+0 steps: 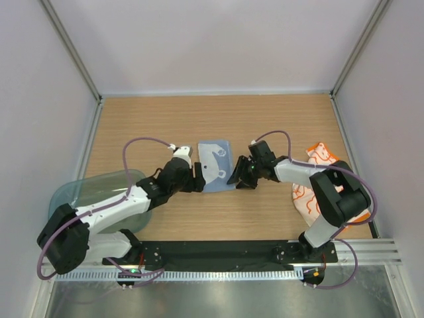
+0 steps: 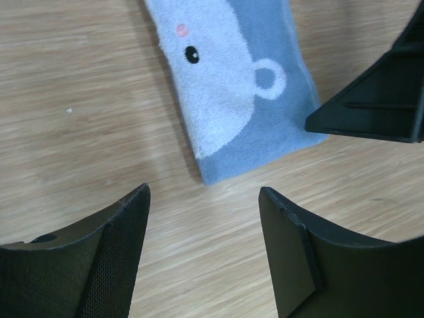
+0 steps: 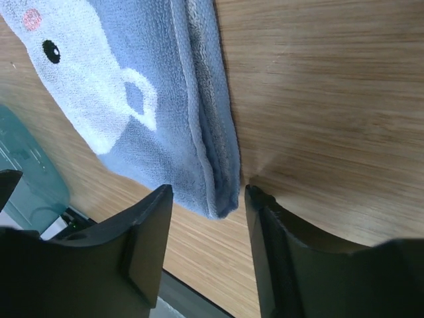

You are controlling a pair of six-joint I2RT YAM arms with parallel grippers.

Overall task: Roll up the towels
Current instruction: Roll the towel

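From my station I see a light wooden table [image 1: 218, 119] filling the middle of the overhead view, its grain running side to side. At 8 o'clock a translucent blue-green tray [image 1: 93, 185] sits on the table's edge; a corner of it also shows at 8 o'clock in the right wrist view [image 3: 26, 165]. White walls [image 1: 218, 40] close the cell at 12, 9 and 3 o'clock, with grey metal posts [image 1: 73, 50] slanting up at 11 and 1. At 6 o'clock I see a black mounting plate [image 1: 218, 250], and nearer me a dull metal sheet [image 1: 218, 298].
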